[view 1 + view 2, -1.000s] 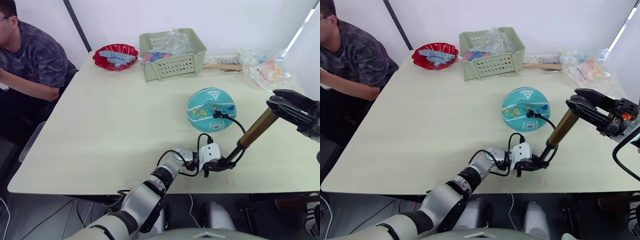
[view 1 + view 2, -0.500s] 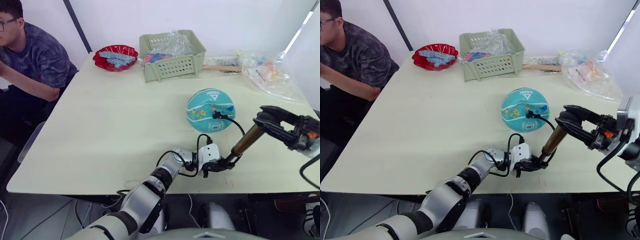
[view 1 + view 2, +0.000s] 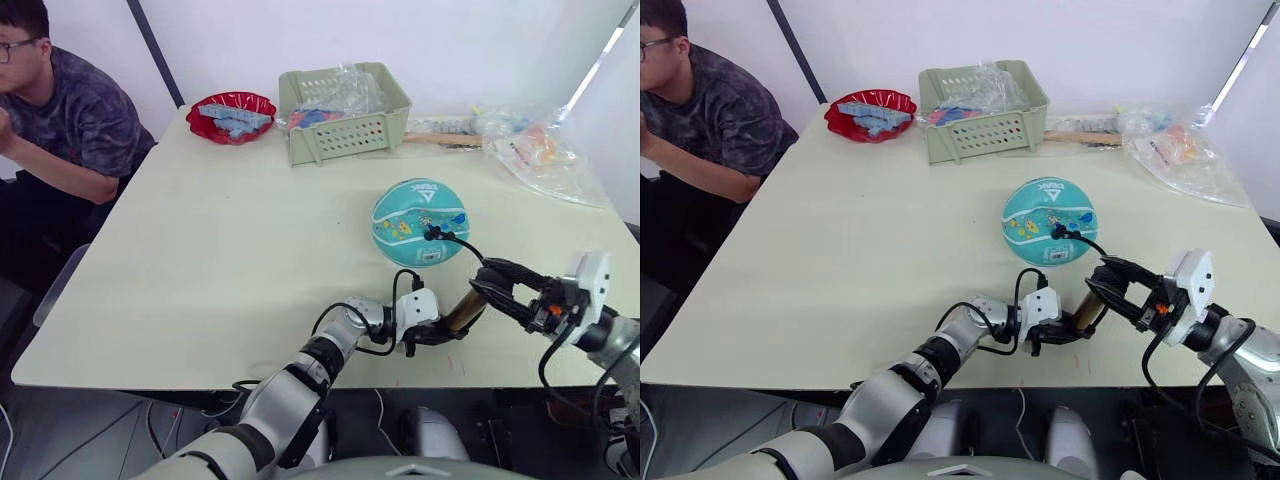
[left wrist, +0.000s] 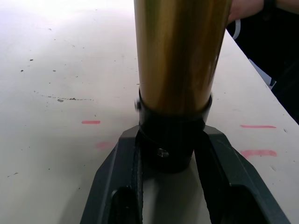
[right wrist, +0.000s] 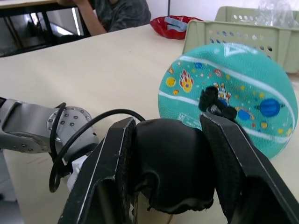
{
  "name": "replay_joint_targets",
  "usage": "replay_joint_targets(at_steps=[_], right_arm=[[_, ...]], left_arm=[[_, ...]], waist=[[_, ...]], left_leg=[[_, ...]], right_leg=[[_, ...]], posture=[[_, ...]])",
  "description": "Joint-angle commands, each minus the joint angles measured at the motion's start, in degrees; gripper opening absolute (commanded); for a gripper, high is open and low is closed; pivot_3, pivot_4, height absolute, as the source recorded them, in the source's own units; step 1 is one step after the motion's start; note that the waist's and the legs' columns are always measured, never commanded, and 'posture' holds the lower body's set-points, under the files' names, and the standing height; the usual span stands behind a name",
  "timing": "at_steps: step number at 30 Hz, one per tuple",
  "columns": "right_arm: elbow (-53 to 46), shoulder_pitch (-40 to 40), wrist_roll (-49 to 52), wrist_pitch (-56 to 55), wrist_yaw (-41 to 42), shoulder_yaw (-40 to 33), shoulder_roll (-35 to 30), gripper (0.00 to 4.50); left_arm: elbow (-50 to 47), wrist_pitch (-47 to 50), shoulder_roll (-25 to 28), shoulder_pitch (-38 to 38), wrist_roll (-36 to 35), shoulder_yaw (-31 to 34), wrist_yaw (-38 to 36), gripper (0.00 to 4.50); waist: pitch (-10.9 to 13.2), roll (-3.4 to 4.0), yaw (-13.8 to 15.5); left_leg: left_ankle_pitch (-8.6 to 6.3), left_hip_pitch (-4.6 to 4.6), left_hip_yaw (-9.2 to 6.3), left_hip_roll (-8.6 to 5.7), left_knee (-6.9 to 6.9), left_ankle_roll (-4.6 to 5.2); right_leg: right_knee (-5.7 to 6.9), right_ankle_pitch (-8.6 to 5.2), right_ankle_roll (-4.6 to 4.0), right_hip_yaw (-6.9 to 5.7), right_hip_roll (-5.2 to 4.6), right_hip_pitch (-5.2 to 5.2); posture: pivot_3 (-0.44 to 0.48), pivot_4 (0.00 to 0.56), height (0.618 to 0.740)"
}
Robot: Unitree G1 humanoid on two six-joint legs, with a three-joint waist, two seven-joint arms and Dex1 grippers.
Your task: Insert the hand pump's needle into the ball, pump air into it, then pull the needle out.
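The teal ball (image 3: pixel 422 222) rests on the table right of centre, and the needle's black fitting (image 3: pixel 432 233) sits plugged into its near side. A thin black hose (image 3: pixel 468 246) arcs from there back to the hand pump (image 3: pixel 463 312), which stands tilted near the front edge. My left gripper (image 3: pixel 441 331) is shut on the pump's black base cap (image 4: pixel 173 144), below the bronze barrel (image 4: pixel 180 51). My right gripper (image 3: pixel 487 284) is shut on the pump's black handle (image 5: pixel 170 163), low and close to the left one. The ball (image 5: pixel 229 93) lies just beyond it.
A green basket (image 3: pixel 345 105) holding plastic bags stands at the back. A red bowl (image 3: pixel 232 112) sits to its left, and clear bags (image 3: pixel 540 145) lie at the back right. A person (image 3: pixel 60 110) sits at the table's left side. The table's front edge (image 3: pixel 200 372) runs just below the grippers.
My right gripper has pushed the pump's handle down and left toward the left gripper, so much less bronze barrel shows. The left gripper and ball have stayed put.
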Motion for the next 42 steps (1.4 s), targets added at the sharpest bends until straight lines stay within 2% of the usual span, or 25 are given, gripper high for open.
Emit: replay_joint_targets(at_steps=[1, 9, 13, 19, 26, 34, 42], right_arm=[[0.61, 1.37, -0.41, 0.62, 1.5, 2.01, 0.49, 1.68], [-5.02, -1.7, 5.22, 3.57, 0.65, -4.06, -2.91, 1.68], [-7.48, -5.79, 12.84, 7.79, -1.09, -10.44, -6.05, 1.68], [-6.84, -10.47, 25.44, 15.46, -3.74, -20.2, -12.01, 1.68], [-3.65, -15.17, 31.2, 20.72, -4.19, -26.96, -18.41, 1.68], [-3.2, -18.63, 31.46, 22.07, -5.1, -26.62, -18.79, 1.68], [-7.6, -8.37, 21.4, 18.5, -3.03, -19.92, -11.73, 1.68]], left_arm=[[5.04, 4.66, 1.9, 2.51, 3.15, -1.34, 0.76, 1.11], [5.22, 4.36, 1.87, 2.49, 3.62, -1.74, 0.96, 1.11], [5.36, 4.21, 1.8, 2.5, 3.68, -1.77, 0.91, 1.11], [5.64, 4.27, 1.58, 2.49, 3.65, -1.77, 0.8, 1.11], [5.82, 4.86, 1.22, 2.5, 3.34, -1.37, 1.29, 1.11], [5.83, 4.48, 1.59, 2.6, 3.55, -1.56, 1.0, 1.11], [5.86, 5.05, 0.9, 2.62, 3.78, -1.82, 1.63, 1.11]], waist=[[0.0, 0.01, -0.01], [0.15, 0.21, 0.07], [0.37, 0.53, 0.2], [0.62, 0.48, 0.32], [0.66, 0.47, 0.38], [0.7, 0.49, 0.48], [0.56, 0.32, 0.6]], left_leg=[[0.0, -0.01, -0.01, 0.0, 0.0, 0.0], [0.01, -0.04, -0.01, -0.02, 0.0, -0.01], [0.01, -0.09, -0.01, -0.06, 0.01, -0.01], [0.01, -0.1, -0.02, -0.06, 0.03, -0.01], [0.01, -0.12, 0.0, -0.07, 0.04, -0.01], [0.01, -0.15, 0.0, -0.07, 0.05, -0.01], [0.01, -0.11, -0.01, -0.06, 0.05, -0.01]], right_leg=[[0.0, 0.0, 0.0, 0.0, 0.0, 0.0], [-0.01, 0.0, 0.0, -0.02, -0.04, -0.01], [-0.04, 0.01, 0.01, -0.05, -0.09, -0.02], [-0.03, 0.01, 0.01, -0.06, -0.08, -0.01], [-0.04, 0.01, 0.01, -0.05, -0.11, -0.01], [-0.05, 0.01, 0.01, -0.05, -0.11, -0.02], [-0.04, 0.01, 0.02, -0.04, -0.07, 0.0]], posture=[[0.0, 0.15, 0.738], [0.0, 0.15, 0.738], [0.0, 0.15, 0.738], [0.0, 0.15, 0.738], [0.0, 0.15, 0.738], [0.0, 0.15, 0.738], [0.0, 0.15, 0.738]])
